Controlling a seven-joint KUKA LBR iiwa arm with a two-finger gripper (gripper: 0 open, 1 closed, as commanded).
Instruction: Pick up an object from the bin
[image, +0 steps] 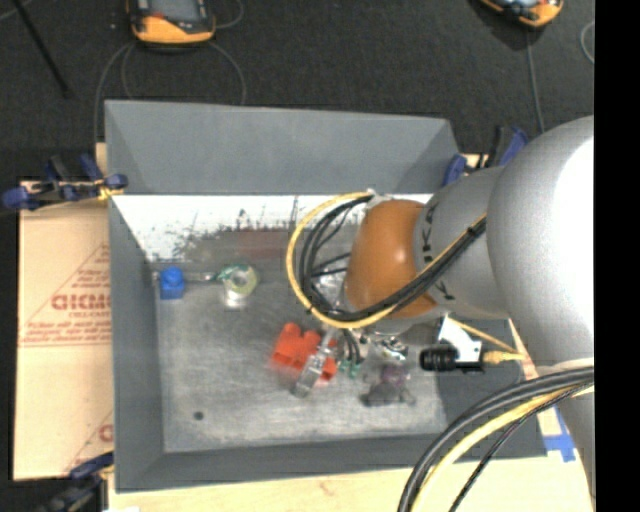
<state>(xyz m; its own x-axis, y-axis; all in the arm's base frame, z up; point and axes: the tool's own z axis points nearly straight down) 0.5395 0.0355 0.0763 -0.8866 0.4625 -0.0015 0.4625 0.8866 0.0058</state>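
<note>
My gripper hangs low in the right half of the bin, under the arm's orange cover. Just left of it lies an orange-red block-like piece. A small clear plastic item with red and green bits rests against that piece's lower right, close to the gripper. A dark grey lump sits on the bin floor right below the gripper.
A small blue cap-like piece and a clear, greenish ring-shaped thing lie near the bin's back left. The arm, with its cables and orange cover, hides the bin's right side.
</note>
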